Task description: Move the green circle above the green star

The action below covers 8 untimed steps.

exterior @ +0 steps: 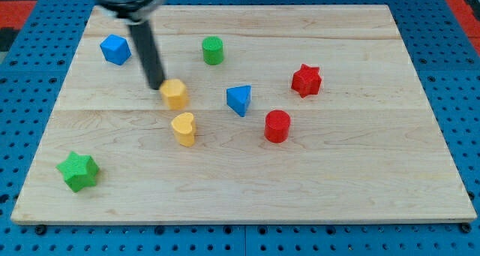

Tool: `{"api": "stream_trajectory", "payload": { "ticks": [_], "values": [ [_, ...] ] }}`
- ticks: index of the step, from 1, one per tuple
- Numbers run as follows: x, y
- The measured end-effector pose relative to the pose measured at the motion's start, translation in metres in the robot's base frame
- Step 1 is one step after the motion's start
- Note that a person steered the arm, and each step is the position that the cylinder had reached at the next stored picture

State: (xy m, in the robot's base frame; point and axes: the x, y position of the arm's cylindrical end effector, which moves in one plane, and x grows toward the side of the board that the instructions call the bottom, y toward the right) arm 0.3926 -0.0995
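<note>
My arm carries no pincer, so there is nothing spread, pressed together or pinching; it ends in a straight dark rod, and my tip (157, 86) stands on the pale wooden board (360, 181) just at the left edge of the yellow hexagonal block (175, 94), seemingly touching it, though I cannot tell for sure.

Taking that yellow hexagon as the landmark: the green cylindrical block, the task's green circle (213, 50), sits above it and a little to the right, apart from my tip. The green star block (79, 171) lies well away toward the lower left. The yellow heart block (184, 128) is just below, the blue cube (115, 49) up and left, the blue triangular block (239, 100) to the right, the red cylinder (277, 126) and red star (306, 80) farther right.
</note>
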Motion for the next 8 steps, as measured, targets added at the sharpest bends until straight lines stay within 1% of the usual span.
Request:
{"api": "stream_trajectory", "payload": {
  "ticks": [1,2,3,4,5,6,7,8],
  "values": [
    [-0.011,0.079],
    [-0.072,0.122],
    [-0.111,0.114],
    [-0.099,0.092],
    [-0.077,0.07],
    [-0.083,0.033],
    [-0.11,0.019],
    [-0.093,0.013]
  ]
}}
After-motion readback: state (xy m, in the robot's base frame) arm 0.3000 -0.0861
